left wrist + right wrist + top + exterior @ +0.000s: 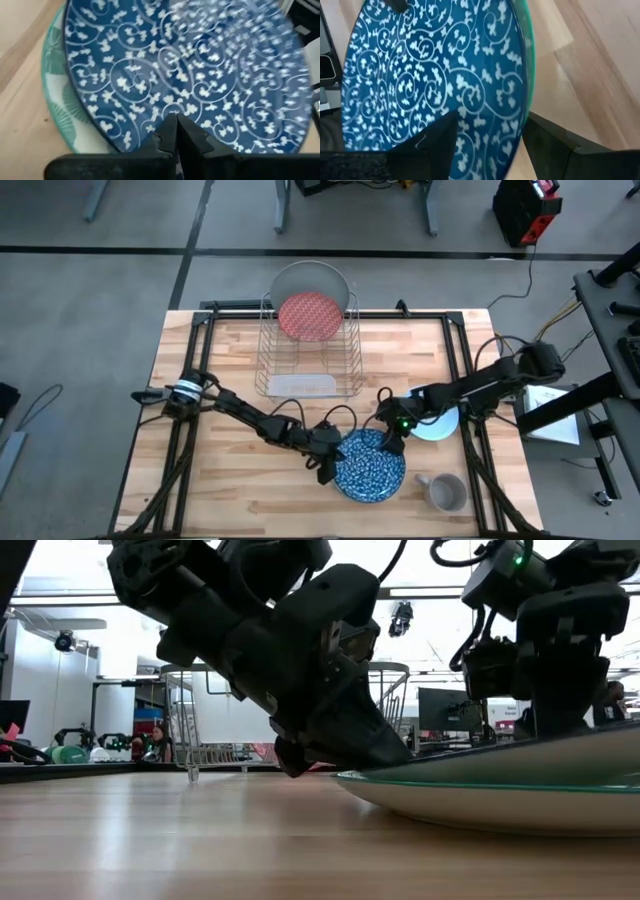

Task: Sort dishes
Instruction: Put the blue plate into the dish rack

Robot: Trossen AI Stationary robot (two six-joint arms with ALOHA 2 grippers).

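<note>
A blue speckled plate (372, 470) lies near the table's front edge, stacked on a green-rimmed plate (55, 107). My left gripper (325, 467) is shut, its tips at the blue plate's left rim. My right gripper (392, 444) is open at the plate's far right rim, with one finger (437, 135) over the plate's face and the other (550, 145) outside the rim. A small light-blue plate (441, 426) lies flat under my right arm. A large grey plate (300, 276) and a red patterned plate (310, 317) stand on edge at the far end of the wire rack (305, 370). My left gripper's shut fingertips (176, 122) lie over the blue plate's face just inside its left rim (150, 127). They come slanting down from the table's left. I cannot tell whether they touch the plate. My right gripper's fingers stand on either side of the rim (520, 125); whether either touches it does not show.
A grey handled mug (447, 492) stands at the front right, close to the stacked plates. The wire rack takes up the far middle of the table. Bare wood (220, 490) lies at the front left.
</note>
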